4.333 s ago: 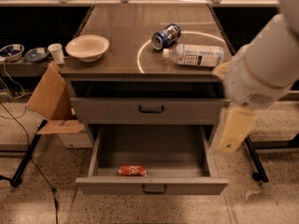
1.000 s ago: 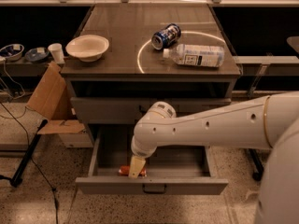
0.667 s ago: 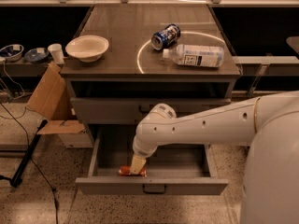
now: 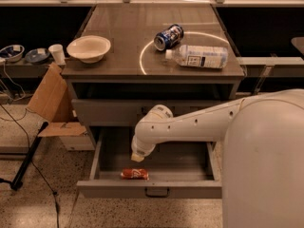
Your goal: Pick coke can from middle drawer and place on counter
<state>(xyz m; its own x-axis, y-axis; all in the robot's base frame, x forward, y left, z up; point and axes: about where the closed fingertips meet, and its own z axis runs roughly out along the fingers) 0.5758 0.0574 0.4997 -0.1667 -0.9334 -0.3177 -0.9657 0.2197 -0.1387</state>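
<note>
The coke can (image 4: 134, 174) lies on its side in the open middle drawer (image 4: 149, 189), near the front wall, left of centre. My gripper (image 4: 137, 156) hangs at the end of the white arm, inside the drawer space, just above the can and a little behind it, apart from it. The counter (image 4: 123, 32) is the glossy grey-brown cabinet top with a thin white circle line.
On the counter are a cream bowl (image 4: 89, 48) at the left, a blue-and-white can (image 4: 168, 37) on its side and a clear plastic bottle (image 4: 199, 56) lying at the right. A closed drawer front (image 4: 104, 112) sits above the open one. A cardboard box (image 4: 50, 101) stands left of the cabinet.
The arm came from the right down into the drawer onto the can. Over the last second the gripper has risen a little off the can, which stays lying in the drawer.
</note>
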